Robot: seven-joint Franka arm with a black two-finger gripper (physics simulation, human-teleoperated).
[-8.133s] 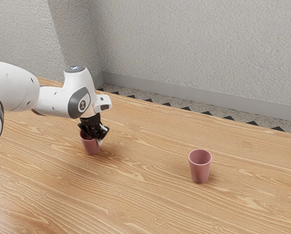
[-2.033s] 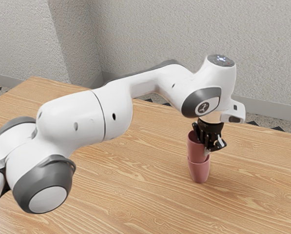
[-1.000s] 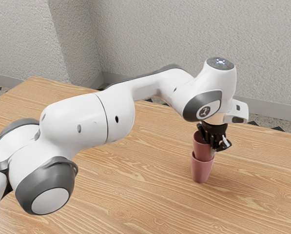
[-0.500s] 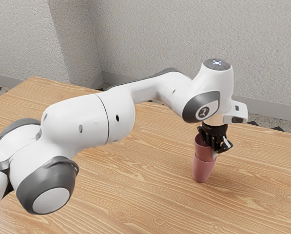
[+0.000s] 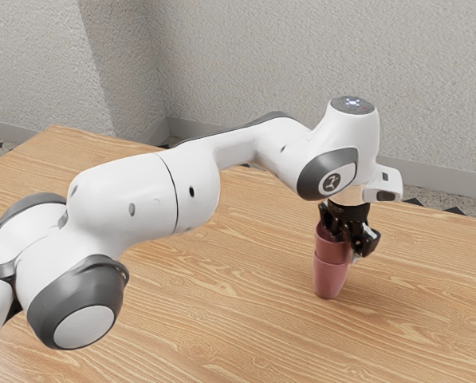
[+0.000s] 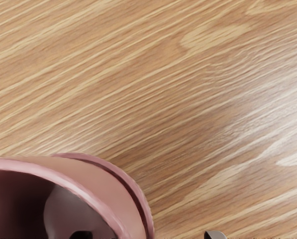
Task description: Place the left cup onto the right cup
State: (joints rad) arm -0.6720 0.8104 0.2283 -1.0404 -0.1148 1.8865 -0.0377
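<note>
The upper pink cup (image 5: 331,246) sits nested inside the lower pink cup (image 5: 329,279), which stands upright on the wooden bench (image 5: 222,319). Only a short band of the upper cup's wall shows above the lower cup's rim. From the wrist, the two rims read as near-concentric rings, the upper pink cup (image 6: 78,181) inside and the lower pink cup (image 6: 138,196) just outside it, with bench grain (image 6: 163,74) beyond.

The tool (image 5: 348,238) hangs directly above the lower cup. It is spread apart, with its fingers (image 5: 367,242) astride the upper cup's rim. One finger looks to stand clear of the wall, so I judge that it grips nothing.

These cups look like light, rigid, thin-walled tumblers with smooth, tapered sides. They are probably slippery and easy to tip, and not fragile. The taper lets one wedge into the other, so a sideways nudge could drag both cups across the bench. The best hold is a pinch across the rim wall, one finger inside and one outside. A straight vertical lift away from the lower cup seems the safest exit.
</note>
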